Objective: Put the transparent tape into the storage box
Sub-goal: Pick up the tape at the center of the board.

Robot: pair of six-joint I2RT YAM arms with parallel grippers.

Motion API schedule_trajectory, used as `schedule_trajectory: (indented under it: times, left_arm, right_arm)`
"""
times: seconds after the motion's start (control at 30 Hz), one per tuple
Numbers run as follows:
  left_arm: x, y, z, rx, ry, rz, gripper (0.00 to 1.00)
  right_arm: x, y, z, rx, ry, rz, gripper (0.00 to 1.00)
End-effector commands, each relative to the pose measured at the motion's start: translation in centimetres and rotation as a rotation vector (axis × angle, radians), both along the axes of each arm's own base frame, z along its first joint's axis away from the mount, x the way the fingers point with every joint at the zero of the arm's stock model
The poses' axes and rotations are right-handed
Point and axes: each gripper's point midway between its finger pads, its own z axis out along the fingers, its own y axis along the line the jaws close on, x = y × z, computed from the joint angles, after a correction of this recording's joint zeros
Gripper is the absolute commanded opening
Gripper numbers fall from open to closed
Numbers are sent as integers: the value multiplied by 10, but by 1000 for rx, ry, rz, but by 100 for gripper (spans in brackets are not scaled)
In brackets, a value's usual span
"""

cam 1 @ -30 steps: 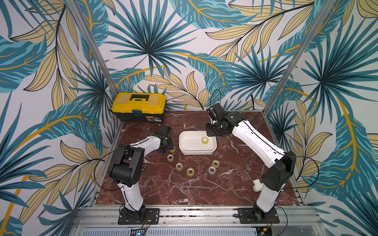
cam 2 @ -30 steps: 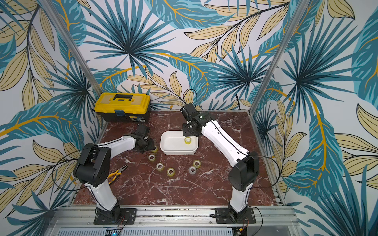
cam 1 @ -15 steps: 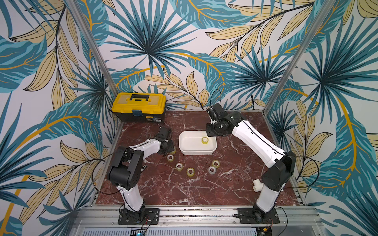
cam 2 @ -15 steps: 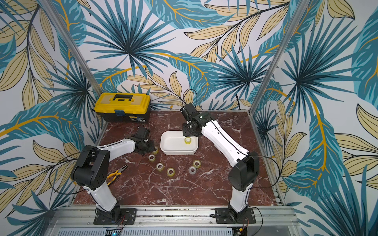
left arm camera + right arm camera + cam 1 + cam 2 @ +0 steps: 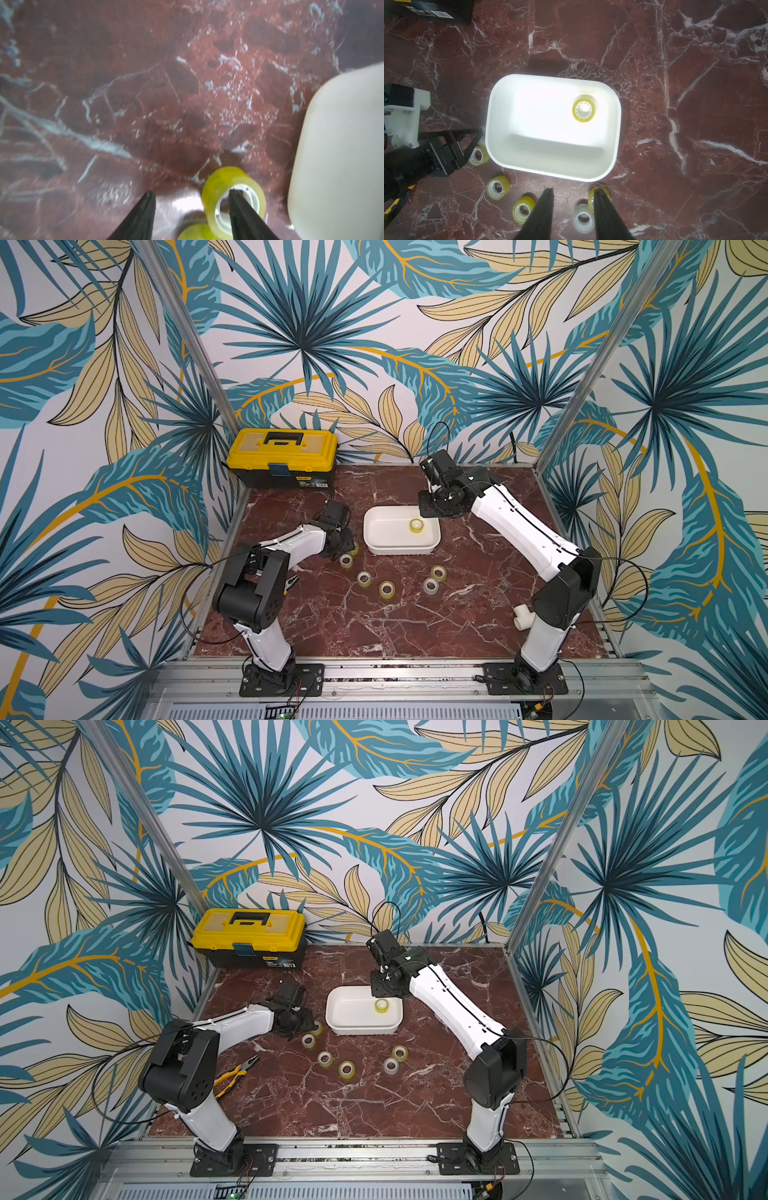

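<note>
At the far left the yellow toolbox (image 5: 282,456) is sitting at the marble table's (image 5: 374,626) 11 o'clock, out of play. Next the left gripper (image 5: 191,207) is working low at the storage box's (image 5: 399,549) 8 o'clock, its jaws standing spread with bare marble between them, released and grasping nothing; 1 finger (image 5: 238,209) is overlapping the pale core of a tilted roll (image 5: 224,178) just beside the box wall, though whether it is touching I cannot tell. The transparent tape (image 5: 387,588) is lying as 7 rolls: 6 are curving across the table from the box's 8 o'clock round to 5 o'clock, the greyer roll (image 5: 430,585) among the last; 1 roll (image 5: 416,525) is resting flat inside the box toward 2 o'clock. Further right the right gripper (image 5: 573,189) is hanging above the box's 1 o'clock corner, jaws parted and empty. The step in hand looks like the left arm's pick of a 2nd roll — the next move is calling for the jaws to straddle that roll's wall, clench, then lift clear of the rim, which is leaving little room.
</note>
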Motion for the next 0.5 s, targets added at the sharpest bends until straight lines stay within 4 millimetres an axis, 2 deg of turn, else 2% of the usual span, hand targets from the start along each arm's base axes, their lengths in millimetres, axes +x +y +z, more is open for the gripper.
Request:
schedule_trajectory:
  times: [0.0, 0.13, 0.47]
  left_arm:
    - [-9, 2, 0, 17, 22, -12, 62]
    - [-8, -3, 1, 1, 2, -12, 62]
    - [-23, -7, -32, 14, 83, -31, 59]
  right_arm:
    - [-5, -1, -5, -17, 17, 8, 37]
    - [-5, 0, -6, -14, 23, 9, 37]
    - [-6, -1, -7, -18, 25, 8, 37]
